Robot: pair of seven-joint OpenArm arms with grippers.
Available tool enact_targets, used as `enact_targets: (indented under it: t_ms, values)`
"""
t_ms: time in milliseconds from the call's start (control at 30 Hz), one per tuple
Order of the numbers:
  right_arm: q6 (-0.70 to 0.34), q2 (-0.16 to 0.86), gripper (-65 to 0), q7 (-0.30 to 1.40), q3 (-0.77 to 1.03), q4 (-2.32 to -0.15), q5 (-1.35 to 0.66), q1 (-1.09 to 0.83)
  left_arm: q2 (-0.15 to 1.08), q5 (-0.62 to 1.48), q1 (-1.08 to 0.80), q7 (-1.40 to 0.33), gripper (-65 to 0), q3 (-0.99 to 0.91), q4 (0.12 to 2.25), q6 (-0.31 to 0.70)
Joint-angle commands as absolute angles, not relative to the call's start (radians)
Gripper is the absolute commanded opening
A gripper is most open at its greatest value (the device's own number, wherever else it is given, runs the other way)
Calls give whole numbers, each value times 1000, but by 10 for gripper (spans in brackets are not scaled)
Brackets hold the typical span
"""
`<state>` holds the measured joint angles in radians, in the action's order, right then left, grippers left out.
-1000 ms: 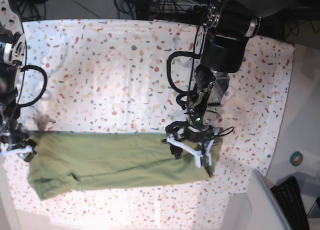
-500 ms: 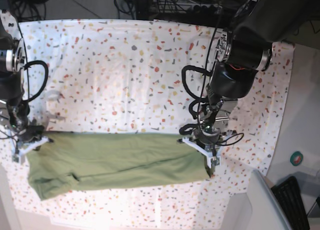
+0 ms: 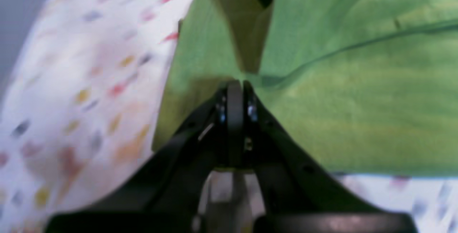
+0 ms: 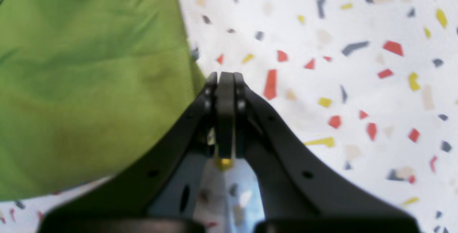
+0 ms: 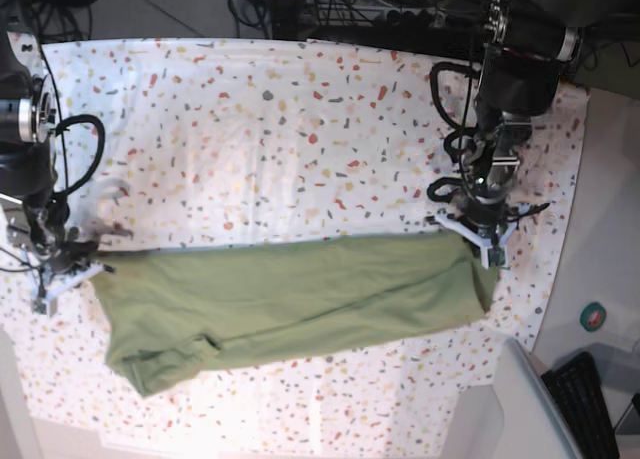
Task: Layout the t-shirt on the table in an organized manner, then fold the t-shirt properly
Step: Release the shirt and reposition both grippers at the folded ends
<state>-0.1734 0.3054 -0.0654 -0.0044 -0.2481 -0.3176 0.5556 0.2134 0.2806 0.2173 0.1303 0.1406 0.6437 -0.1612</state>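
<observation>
The olive-green t-shirt [image 5: 290, 309] lies as a long folded band across the near part of the speckled table [image 5: 250, 129]. My left gripper [image 5: 480, 241] is at the band's far right corner. The left wrist view has that left gripper [image 3: 234, 82] shut, with t-shirt [image 3: 357, 100] cloth pinched and tented at its tips. My right gripper [image 5: 75, 274] is at the band's far left corner. Seen from the right wrist, the right gripper [image 4: 225, 75] is shut, and the t-shirt [image 4: 89, 82] edge runs right into its tips over the table [image 4: 340, 29].
A grey bin [image 5: 530, 409] and a black keyboard [image 5: 585, 394] sit past the table's near right corner, with a tape roll [image 5: 593, 317] on the floor. Cables and dark gear [image 5: 300, 9] line the far edge.
Both grippers have closed on the shirt's far corners. The left arm has moved right and farther away, dragging the whole band to the right and stretching it.
</observation>
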Motion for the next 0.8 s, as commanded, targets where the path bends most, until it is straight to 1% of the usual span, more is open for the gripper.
enact_targets:
  t_ms: [0,67,133,200,267,333,400,467,533,600,667,767]
  values:
    - [-174,321,-650,-48,-4,-260,-323,568,216,289,174,16,-650,142,664,-163]
    - [-174,320,-650,-1,-2,-282,-323,530,222,289,117,16,-650,142,723,-163]
    - [-173,318,-650,18,2,-348,-325,461,228,291,65,16,-650,142,774,-163]
    - [-168,318,-650,18,4,-444,-328,378,248,291,21,16,-650,142,816,-163]
    - [-165,323,-650,19,5,-588,-328,275,265,291,-27,16,-650,140,872,-163]
    - [-130,326,-650,21,5,-736,-328,180,285,291,-70,18,-650,140,934,-163]
    - [-53,328,-650,21,5,-894,-328,102,302,292,-99,18,-650,137,1000,-163]
    - [-10,328,-650,21,2,-1040,-323,51,303,292,-116,16,-650,104,1067,-163]
    - [-10,328,-650,56,-4,-1119,-323,58,300,292,-127,-21,-650,59,1121,-163]
    - [-10,321,-650,159,-4,-1116,-323,131,298,292,-125,-107,-650,27,1176,-163]
    - [-13,308,-650,240,-5,-1046,-323,222,288,292,-131,-171,-650,2,1239,-163]
    - [-82,283,-650,271,-61,-877,-323,367,260,292,-163,-226,-650,-59,1339,-163]
